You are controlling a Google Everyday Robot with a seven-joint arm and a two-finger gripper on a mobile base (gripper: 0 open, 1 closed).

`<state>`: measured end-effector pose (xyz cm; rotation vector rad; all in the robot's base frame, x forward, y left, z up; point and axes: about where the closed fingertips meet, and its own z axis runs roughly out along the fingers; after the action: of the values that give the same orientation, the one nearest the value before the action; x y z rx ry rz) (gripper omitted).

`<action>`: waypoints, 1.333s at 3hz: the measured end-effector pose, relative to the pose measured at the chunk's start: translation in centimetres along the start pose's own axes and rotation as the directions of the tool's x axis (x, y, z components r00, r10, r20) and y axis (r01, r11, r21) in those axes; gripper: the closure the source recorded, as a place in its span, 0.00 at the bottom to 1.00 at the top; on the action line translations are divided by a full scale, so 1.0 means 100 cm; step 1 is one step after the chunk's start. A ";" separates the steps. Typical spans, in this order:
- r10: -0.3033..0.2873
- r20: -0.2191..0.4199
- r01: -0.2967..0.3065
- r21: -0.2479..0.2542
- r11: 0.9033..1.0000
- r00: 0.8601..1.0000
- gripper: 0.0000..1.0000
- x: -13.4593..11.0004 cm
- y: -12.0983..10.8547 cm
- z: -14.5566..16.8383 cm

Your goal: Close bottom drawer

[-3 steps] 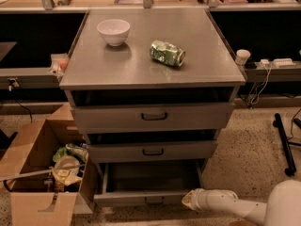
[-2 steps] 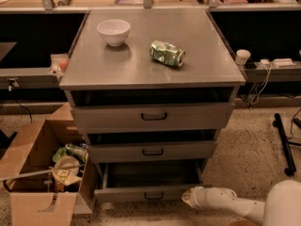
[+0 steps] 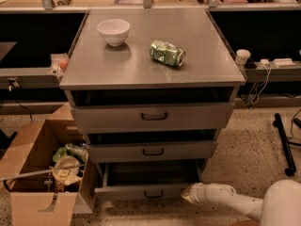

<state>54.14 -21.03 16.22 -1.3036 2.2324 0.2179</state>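
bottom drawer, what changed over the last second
The bottom drawer has slid a little way into the cabinet but is still partly open. The tool moved in with it and sits at the right end of the drawer's front. The bowl, can, top drawer, middle drawer and box stayed put.

White gripper (image 3: 189, 195) beside grey bottom drawer (image 3: 123, 192); white bowl (image 3: 113, 31), green can (image 3: 167, 53), brown box (image 3: 29, 171).
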 end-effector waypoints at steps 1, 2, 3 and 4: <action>0.001 0.001 -0.001 0.003 1.000 1.000 1.00 0.000 -0.001 -0.001; 0.003 0.004 -0.003 0.014 1.000 1.000 1.00 -0.006 -0.013 0.000; 0.002 0.005 -0.002 0.016 1.000 1.000 1.00 -0.007 -0.014 0.000; 0.002 0.005 -0.002 0.016 1.000 1.000 0.81 -0.007 -0.014 0.000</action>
<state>55.61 -21.25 16.82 -1.2913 2.2268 0.2038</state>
